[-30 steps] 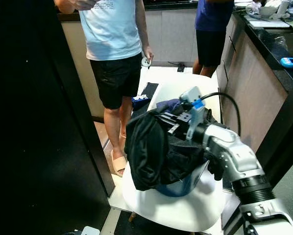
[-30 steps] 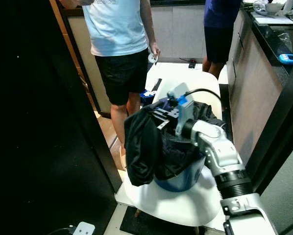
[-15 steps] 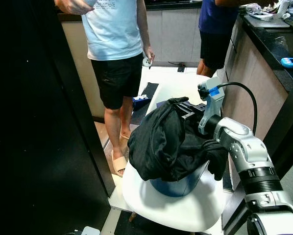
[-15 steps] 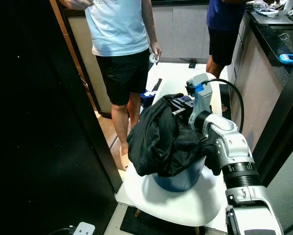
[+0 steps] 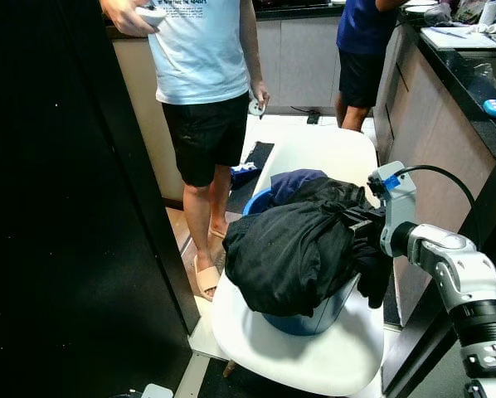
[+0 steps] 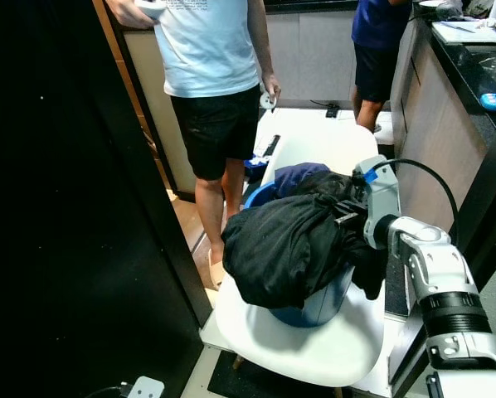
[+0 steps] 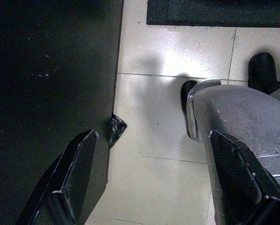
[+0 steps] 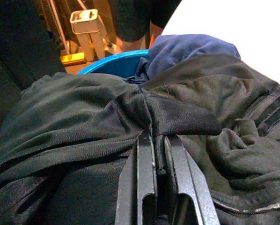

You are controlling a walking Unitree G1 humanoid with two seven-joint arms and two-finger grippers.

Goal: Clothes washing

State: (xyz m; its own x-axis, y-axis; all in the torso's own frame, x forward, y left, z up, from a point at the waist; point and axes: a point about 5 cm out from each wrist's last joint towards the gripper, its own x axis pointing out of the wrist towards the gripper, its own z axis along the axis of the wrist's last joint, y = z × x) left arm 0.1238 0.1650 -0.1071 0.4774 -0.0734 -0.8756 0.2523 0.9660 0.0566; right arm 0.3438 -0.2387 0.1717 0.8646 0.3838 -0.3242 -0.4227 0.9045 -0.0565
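White chair (image 5: 314, 365) beside dark kitchen counter (image 5: 472, 83)

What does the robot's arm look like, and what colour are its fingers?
The right arm is shiny silver with a ribbed black ring, a black cable looping over a wrist block with a blue tag. The right gripper has long, flat black fingers; the left gripper has broad black textured ones.

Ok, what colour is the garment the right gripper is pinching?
Black garment, pinched by the right gripper; clearest in the right wrist view.
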